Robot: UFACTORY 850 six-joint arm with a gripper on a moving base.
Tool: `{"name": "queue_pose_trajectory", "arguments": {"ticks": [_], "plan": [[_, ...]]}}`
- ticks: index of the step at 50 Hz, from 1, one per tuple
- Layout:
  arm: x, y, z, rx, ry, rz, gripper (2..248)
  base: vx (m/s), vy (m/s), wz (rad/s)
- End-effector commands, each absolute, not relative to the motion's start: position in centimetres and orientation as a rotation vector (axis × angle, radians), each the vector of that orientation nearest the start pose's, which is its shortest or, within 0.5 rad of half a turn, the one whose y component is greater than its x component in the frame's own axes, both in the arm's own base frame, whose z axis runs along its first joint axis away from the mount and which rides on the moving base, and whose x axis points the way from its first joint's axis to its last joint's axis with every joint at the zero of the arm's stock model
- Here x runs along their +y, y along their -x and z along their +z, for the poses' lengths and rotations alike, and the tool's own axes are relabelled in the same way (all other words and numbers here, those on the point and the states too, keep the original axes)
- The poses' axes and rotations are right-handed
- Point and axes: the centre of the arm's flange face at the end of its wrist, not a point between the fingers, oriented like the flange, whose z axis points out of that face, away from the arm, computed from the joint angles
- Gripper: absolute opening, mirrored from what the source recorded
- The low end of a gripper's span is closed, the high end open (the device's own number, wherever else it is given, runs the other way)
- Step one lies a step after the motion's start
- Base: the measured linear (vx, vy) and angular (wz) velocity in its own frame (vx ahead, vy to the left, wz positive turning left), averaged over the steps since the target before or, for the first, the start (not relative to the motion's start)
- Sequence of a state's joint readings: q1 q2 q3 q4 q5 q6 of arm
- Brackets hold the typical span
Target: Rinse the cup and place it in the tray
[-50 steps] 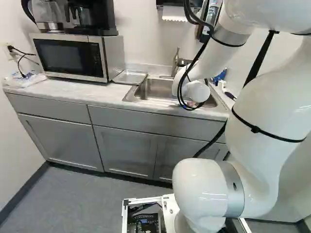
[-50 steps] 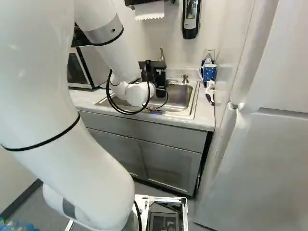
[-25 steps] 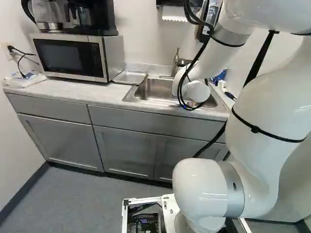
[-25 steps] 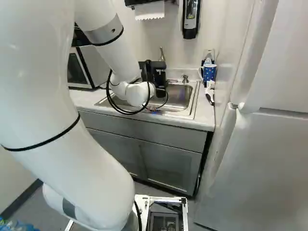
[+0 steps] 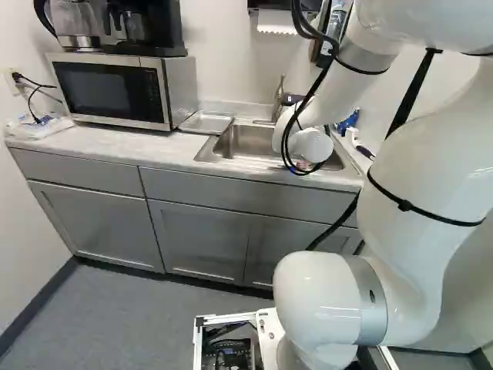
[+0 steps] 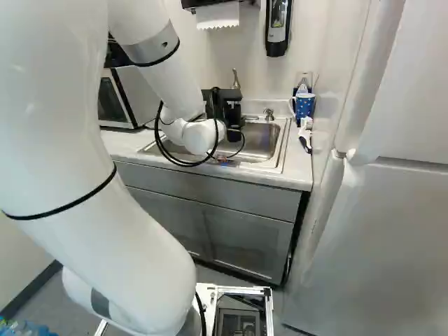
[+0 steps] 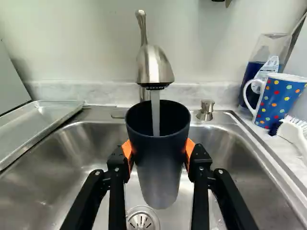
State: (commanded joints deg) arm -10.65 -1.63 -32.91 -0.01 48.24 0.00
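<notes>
Over the stainless sink basin (image 7: 235,163), the dark handleless tumbler (image 7: 158,167) stood clamped in the gripper (image 7: 159,147) under the running faucet (image 7: 154,67), and the arm (image 6: 105,231) had not visibly shifted for 1 second, so rinsing seemed underway before any move to the metal tray (image 7: 48,115)

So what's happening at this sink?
The robot arm is holding a dark cup upright in its gripper, one orange pad on each side, above the drain of the sink. The faucet is running, and its stream falls into the cup's open top, so the rinse is under way. The cup is not yet in the tray, which lies beside the sink.
</notes>
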Motion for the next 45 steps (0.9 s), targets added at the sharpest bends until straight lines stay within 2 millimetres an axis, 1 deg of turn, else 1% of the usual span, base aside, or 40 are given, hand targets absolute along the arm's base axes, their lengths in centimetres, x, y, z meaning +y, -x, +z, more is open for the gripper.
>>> {"name": "queue_pose_trajectory", "arguments": {"ticks": [45], "plan": [[-8.30,-44.12,45.13,0.233,2.500,-2.080,123,0.000,0.000,0.000]]}}
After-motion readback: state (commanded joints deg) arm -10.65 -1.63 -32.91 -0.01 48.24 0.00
